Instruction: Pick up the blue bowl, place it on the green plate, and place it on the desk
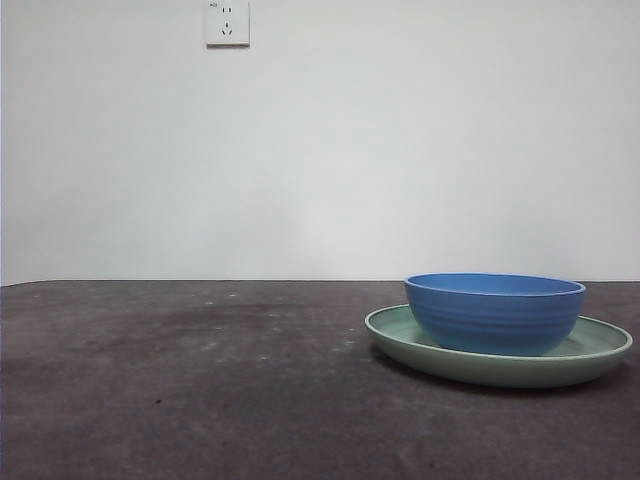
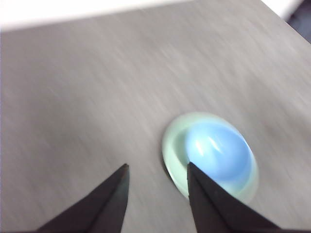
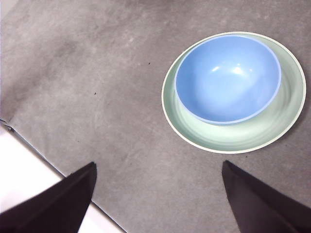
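Blue bowl [image 1: 495, 312] sits in green plate [image 1: 600, 352], desk [image 1: 180, 380] right side. Left gripper [image 2: 158, 172] and right gripper [image 3: 158, 170] open, empty, both above.

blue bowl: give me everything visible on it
The blue bowl is round, medium blue and glossy, with faint horizontal ridges on its outer wall and a smooth inside that shows light glints. It looks empty. It stands upright inside the green plate, resting on the plate's floor, off-centre toward one side of the rim in the right wrist view. No gripper touches it; nothing else is in contact.
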